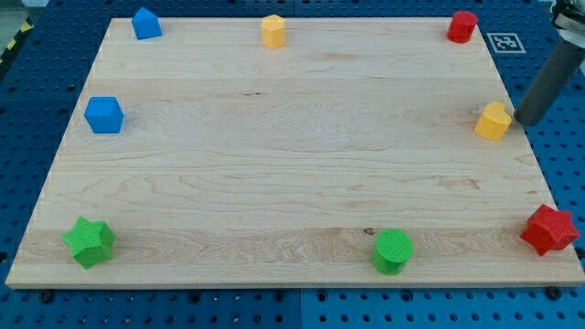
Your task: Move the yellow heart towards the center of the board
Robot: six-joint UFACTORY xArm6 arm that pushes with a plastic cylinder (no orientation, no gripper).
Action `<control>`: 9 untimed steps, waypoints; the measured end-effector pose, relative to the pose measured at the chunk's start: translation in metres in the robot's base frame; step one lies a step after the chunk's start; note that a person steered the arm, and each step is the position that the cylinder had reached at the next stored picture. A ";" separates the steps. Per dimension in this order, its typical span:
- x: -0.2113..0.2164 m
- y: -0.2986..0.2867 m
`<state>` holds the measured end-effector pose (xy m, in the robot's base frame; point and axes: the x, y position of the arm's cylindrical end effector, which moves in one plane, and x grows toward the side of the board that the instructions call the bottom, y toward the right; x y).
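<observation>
The yellow heart (493, 122) is seen just left of my tip (523, 120), near the worktop (292, 174) edge. No hand is fitted. Light, rigid, slippery; best pushed on its right face.

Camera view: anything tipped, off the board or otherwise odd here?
Nothing stands out. All eight blocks sit upright near the board's edges. My tip is beside the yellow heart, on its right in the view; contact can't be confirmed.
</observation>
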<state>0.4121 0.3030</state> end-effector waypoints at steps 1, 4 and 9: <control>-0.001 -0.001; 0.027 -0.002; 0.023 -0.036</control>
<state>0.4351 0.2668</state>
